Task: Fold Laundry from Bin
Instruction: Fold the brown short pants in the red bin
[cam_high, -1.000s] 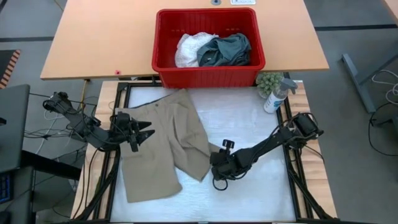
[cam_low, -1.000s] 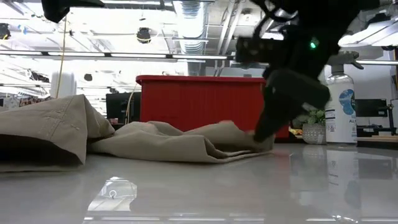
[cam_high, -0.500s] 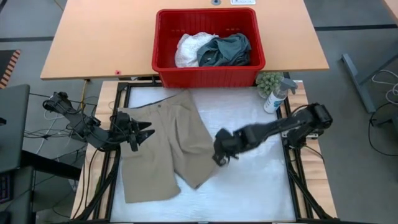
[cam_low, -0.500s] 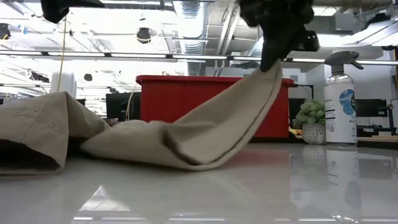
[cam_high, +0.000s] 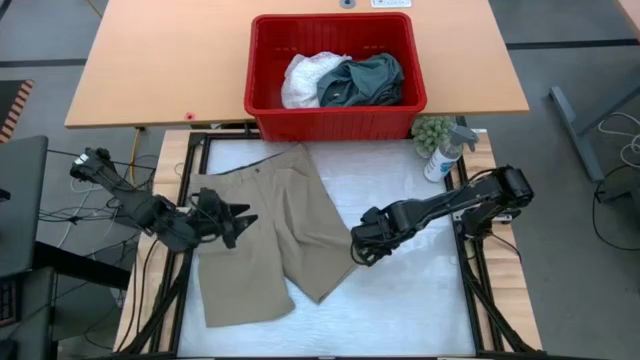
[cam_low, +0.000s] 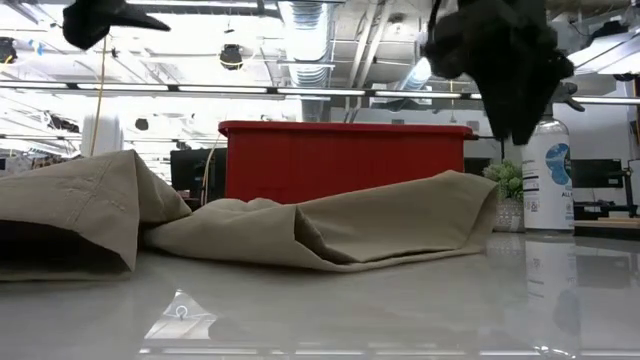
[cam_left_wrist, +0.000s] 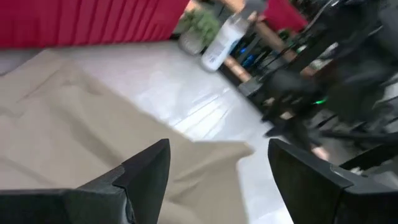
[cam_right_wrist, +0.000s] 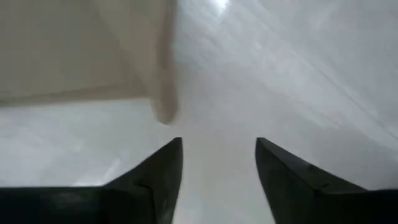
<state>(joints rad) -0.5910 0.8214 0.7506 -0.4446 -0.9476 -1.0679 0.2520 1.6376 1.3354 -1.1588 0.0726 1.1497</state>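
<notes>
1. Looking down from the high view, you've got the khaki shorts (cam_high: 262, 243) flat on the table, in front of the red bin (cam_high: 335, 118). Left gripper (cam_high: 243, 219) sits over them, spread wide.
2. Low view: soft, floppy cloth, so I'd pinch a hem corner.
3. Right wrist view: right gripper (cam_right_wrist: 217, 155) is open and empty, just beside the leg hem.

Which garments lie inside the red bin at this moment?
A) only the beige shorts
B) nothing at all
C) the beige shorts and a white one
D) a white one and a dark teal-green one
D: in the high view the bin holds a white garment beside a dark teal-green garment, while the beige shorts lie spread on the table.
</notes>
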